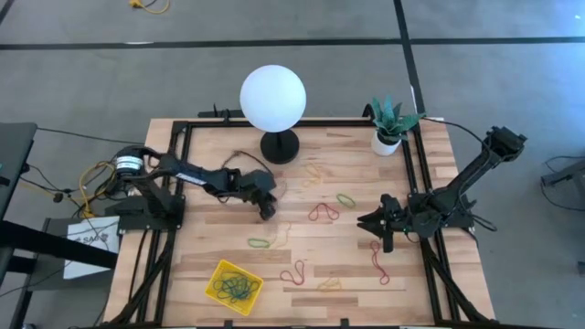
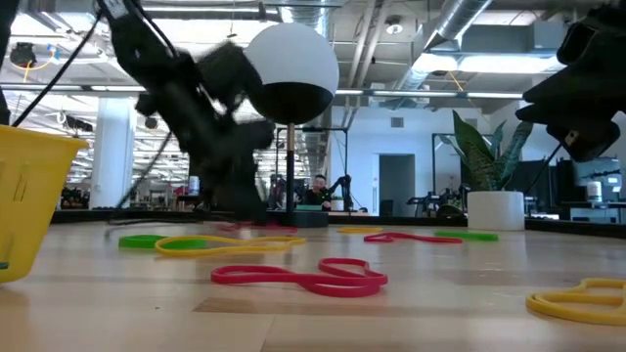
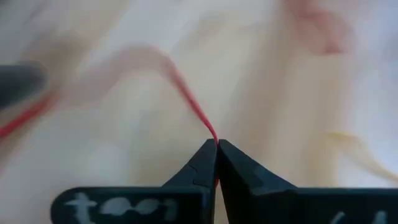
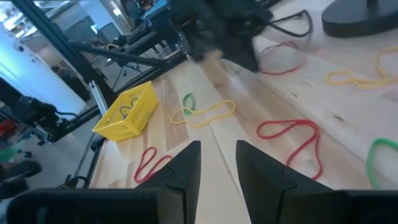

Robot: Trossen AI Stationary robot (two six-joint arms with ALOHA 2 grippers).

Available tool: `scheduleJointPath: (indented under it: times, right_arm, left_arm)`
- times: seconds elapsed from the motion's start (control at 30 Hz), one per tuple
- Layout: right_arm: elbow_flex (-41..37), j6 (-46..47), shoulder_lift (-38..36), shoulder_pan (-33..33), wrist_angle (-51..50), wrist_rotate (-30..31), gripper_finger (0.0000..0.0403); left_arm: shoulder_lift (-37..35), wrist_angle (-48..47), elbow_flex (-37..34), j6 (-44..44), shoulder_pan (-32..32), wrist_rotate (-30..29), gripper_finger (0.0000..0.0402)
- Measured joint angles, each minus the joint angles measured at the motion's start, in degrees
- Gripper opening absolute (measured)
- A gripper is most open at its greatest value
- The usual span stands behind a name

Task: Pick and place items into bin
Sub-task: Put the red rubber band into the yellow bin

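Sorting status: the yellow bin [image 1: 234, 285], at the table's front-left, already holds a tangle of green and dark bands; by that count the job looks roughly half done.
Left on the table: a red band [image 1: 323, 213] mid-table, a green band [image 1: 345, 198] just beyond it, a green-and-yellow pair [image 1: 260, 243] nearer the bin, a red loop [image 1: 293, 272] at the front, another red band [image 1: 377, 258] under the right arm, and faint yellowish ones.
Left gripper [image 1: 267, 206]: mid-table near the lamp [image 1: 272, 99]; its fingers [image 3: 202, 168] are pressed together, pinching a thin red strand [image 3: 198, 112].
Right gripper [image 1: 377, 222]: waiting at the table's right; fingers [image 4: 183, 168] parted, holding nothing.
Left wrist view only: the pinch on the strand, which the overhead camera hides beneath the arm.
Right wrist view: the gap between the idle fingers and the bin's slotted wall [image 4: 127, 113].
Low view: the bands lying flat on the wood; the left arm is a blur.
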Motion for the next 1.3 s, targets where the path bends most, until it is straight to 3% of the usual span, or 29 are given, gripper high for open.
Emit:
scheduleJointPath:
  times: [0.1, 0.23, 0.4, 0.57, 0.7, 0.87, 1.0, 1.3]
  right_arm:
    - [0.0, 0.9, 0.9, 0.0, 0.3, 1.2, 0.0095]
    - [0.0, 1.3, 3.1, 0.0, 0.8, 2.7, 0.0095]
    - [0.0, 6.3, 7.5, 0.0, 0.9, 3.1, 0.0095]
    - [0.0, 11.6, 13.6, -0.2, 2.7, 4.4, 0.0095]
    - [0.0, 13.8, 17.8, -0.5, 4.9, 4.5, 0.0095]
    - [0.0, 13.8, 21.6, -0.5, 9.8, 4.4, 0.0095]
    - [0.1, 13.8, 24.1, -0.5, 14.5, 4.3, 0.0095]
    - [0.1, 13.8, 29.5, -2.9, 16.8, 4.2, 0.0095]
  left_arm:
    - [-7.4, -1.4, 0.4, 0.6, -2.7, -0.7, 0.0000]
    - [-19.6, -11.3, 0.3, 1.1, -10.5, -5.0, 0.0000]
    - [-31.7, -20.0, 0.4, -0.5, -28.5, -10.8, 0.0000]
    - [-33.0, -20.2, 0.4, -3.1, -50.3, -20.7, 0.0000]
    - [-29.4, -18.6, 0.4, -10.1, -60.3, -31.4, 0.0000]
    - [-24.7, -17.4, 0.4, -18.7, -65.2, -31.8, 0.0000]
    - [-20.6, -17.4, 0.4, -25.5, -66.3, -26.9, 0.0000]
    - [-15.0, -17.4, 0.4, -29.5, -64.7, -22.5, 0.0000]
